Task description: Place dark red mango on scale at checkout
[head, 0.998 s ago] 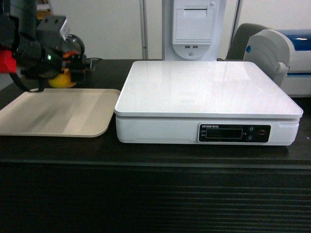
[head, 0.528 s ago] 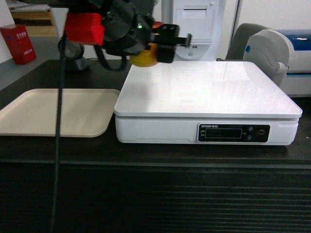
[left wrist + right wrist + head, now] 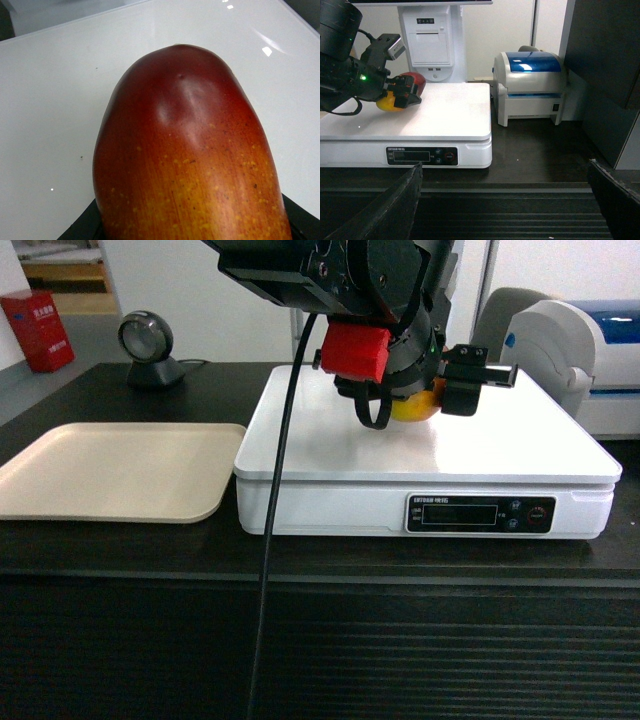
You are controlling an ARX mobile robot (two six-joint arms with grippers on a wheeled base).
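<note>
The dark red mango (image 3: 185, 150), red at its tip and orange-yellow lower down, fills the left wrist view, and my left gripper (image 3: 192, 225) is shut on it. In the head view the left arm reaches across the white scale (image 3: 500, 455) and holds the mango (image 3: 418, 406) low over the middle of the platform; I cannot tell whether it touches. The scale stands on the dark checkout (image 3: 300, 640). The right wrist view shows the mango (image 3: 411, 82) over the scale (image 3: 445, 120). My right gripper (image 3: 502, 205) hangs open and empty in front of the ribbed counter face.
A flat beige tray (image 3: 110, 470) lies left of the scale, with a round scanner (image 3: 145, 345) behind it. A white and blue label printer (image 3: 530, 87) stands right of the scale. A white receipt terminal (image 3: 430, 40) rises behind it.
My left arm has carried the mango from above the beige tray's far edge rightward, to over the middle of the scale platform. The scale and tray have not moved.
</note>
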